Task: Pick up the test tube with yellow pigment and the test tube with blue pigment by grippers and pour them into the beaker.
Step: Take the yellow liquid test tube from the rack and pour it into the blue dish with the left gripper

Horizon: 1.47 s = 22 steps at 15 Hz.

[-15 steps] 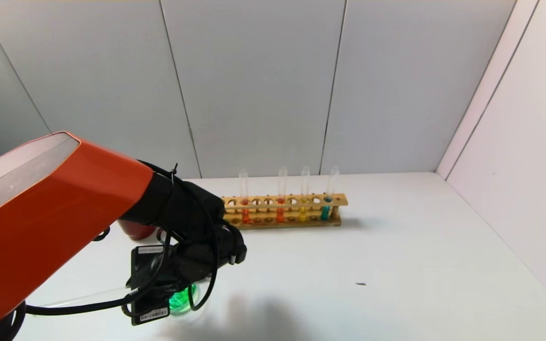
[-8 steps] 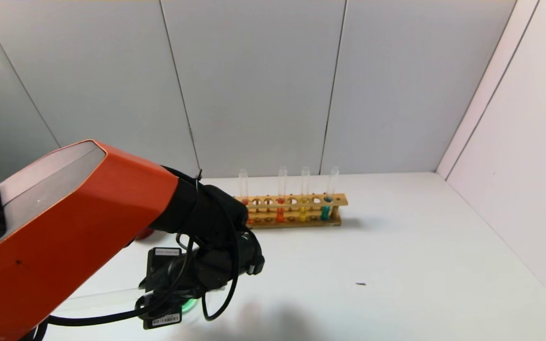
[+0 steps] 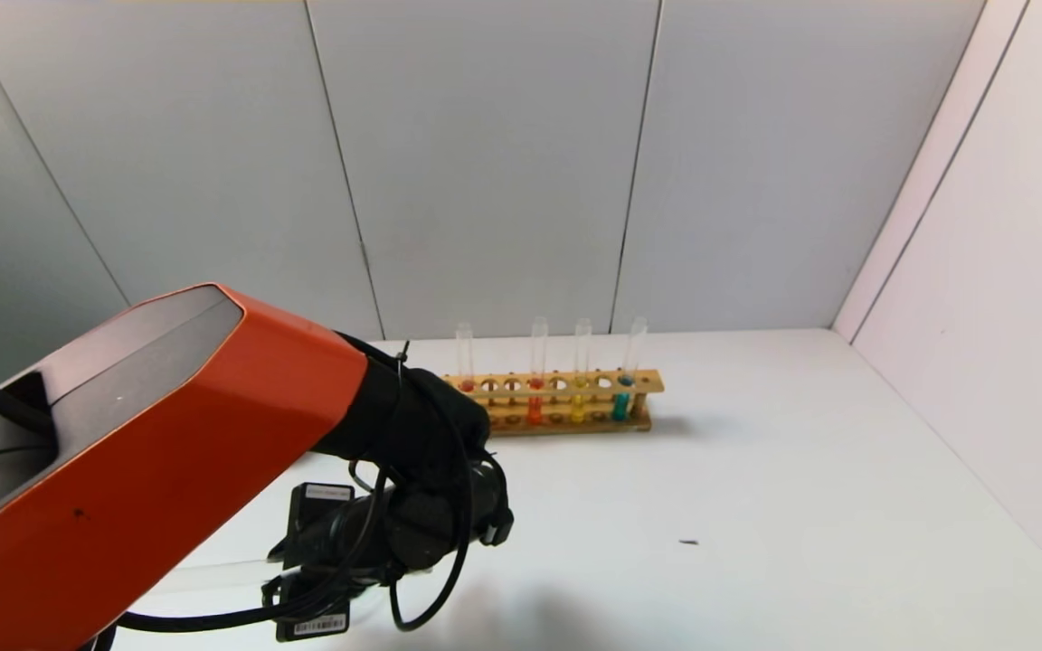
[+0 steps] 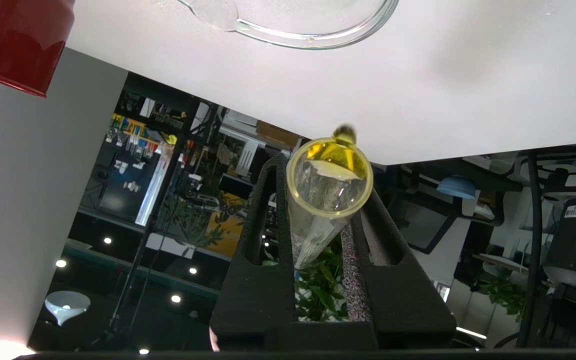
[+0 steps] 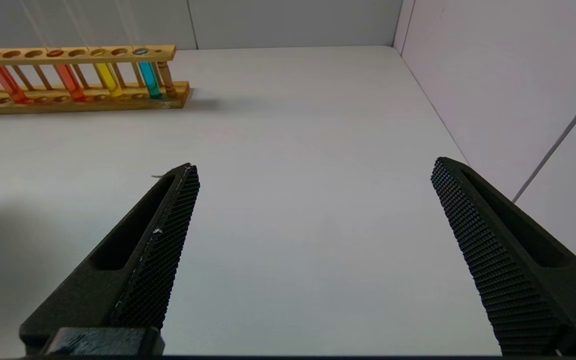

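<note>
My left gripper [image 3: 304, 565] hangs low over the front left of the table, turned over, shut on the test tube with yellow pigment [image 4: 318, 235]. In the head view the tube [image 3: 204, 574] sticks out to the left, nearly level, its glass looking clear. The left wrist view shows a yellow film inside its rim and a yellow drop at its lip. Part of the beaker [image 4: 293, 31] rim lies close beyond the tube in that view; the gripper hides it from the head view. The test tube with blue pigment stands in the rack at the back. My right gripper [image 5: 315, 165] stands open and empty over bare table.
A wooden rack [image 3: 557, 384] at the back holds several tubes: two orange, a golden-yellow one [image 3: 579, 407] and the blue one [image 3: 620, 404]. A dark-red cup [image 4: 18, 40] stands near the beaker. A small dark speck [image 3: 688, 542] lies on the table; a wall runs along the right.
The left arm has moved forward and to the right with the tube, which now lies more level. The green liquid in the beaker, seen under the gripper before, is now covered.
</note>
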### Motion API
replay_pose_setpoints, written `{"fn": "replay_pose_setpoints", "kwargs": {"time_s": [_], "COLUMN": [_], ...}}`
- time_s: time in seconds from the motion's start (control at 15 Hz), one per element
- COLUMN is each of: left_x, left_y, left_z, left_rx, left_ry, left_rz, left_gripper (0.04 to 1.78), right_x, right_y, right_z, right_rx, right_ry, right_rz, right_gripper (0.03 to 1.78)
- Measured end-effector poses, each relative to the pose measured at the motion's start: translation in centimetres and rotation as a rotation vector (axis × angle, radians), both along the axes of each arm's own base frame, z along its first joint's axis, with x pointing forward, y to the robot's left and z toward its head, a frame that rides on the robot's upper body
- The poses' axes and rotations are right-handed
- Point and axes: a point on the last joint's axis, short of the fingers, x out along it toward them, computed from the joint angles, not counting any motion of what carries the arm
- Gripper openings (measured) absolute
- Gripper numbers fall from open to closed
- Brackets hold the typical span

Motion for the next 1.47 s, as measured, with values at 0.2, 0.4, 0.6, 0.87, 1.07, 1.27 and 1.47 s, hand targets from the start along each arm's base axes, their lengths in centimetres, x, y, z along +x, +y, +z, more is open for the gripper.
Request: {"fn": "replay_pose_setpoints", "kwargs": {"time_s": [0.2,0.4,0.6,0.87,1.07,1.27,1.47], "left_x": [-0.05,-0.13,-0.16,-0.18,-0.16,-0.16,-0.13], "left_y": [-0.10,-0.05,-0.02,0.04,0.03,0.04,0.07], "left_z": [-0.08,-0.09,-0.06,0.08,0.12,0.13,0.17], "left_rx": [0.000,0.005,0.007,0.013,0.012,0.012,0.011], "left_ry": [0.000,0.005,0.006,0.013,0.012,0.012,0.010], "left_rz": [0.000,-0.001,0.000,0.001,0.002,0.002,0.004], "left_gripper": [0.32,0.32,0.32,0.32,0.32,0.32,0.32], "right_x": [0.00,0.00,0.00,0.00,0.00,0.00,0.00], "right_y": [0.00,0.00,0.00,0.00,0.00,0.00,0.00], "right_z": [0.00,0.00,0.00,0.00,0.01,0.00,0.00], "right_rx": [0.000,0.000,0.000,0.000,0.000,0.000,0.000], "right_ry": [0.000,0.000,0.000,0.000,0.000,0.000,0.000], "right_rz": [0.000,0.000,0.000,0.000,0.000,0.001,0.000], "right_gripper": [1.70,1.70,1.70,1.70,1.70,1.70,1.70]}}
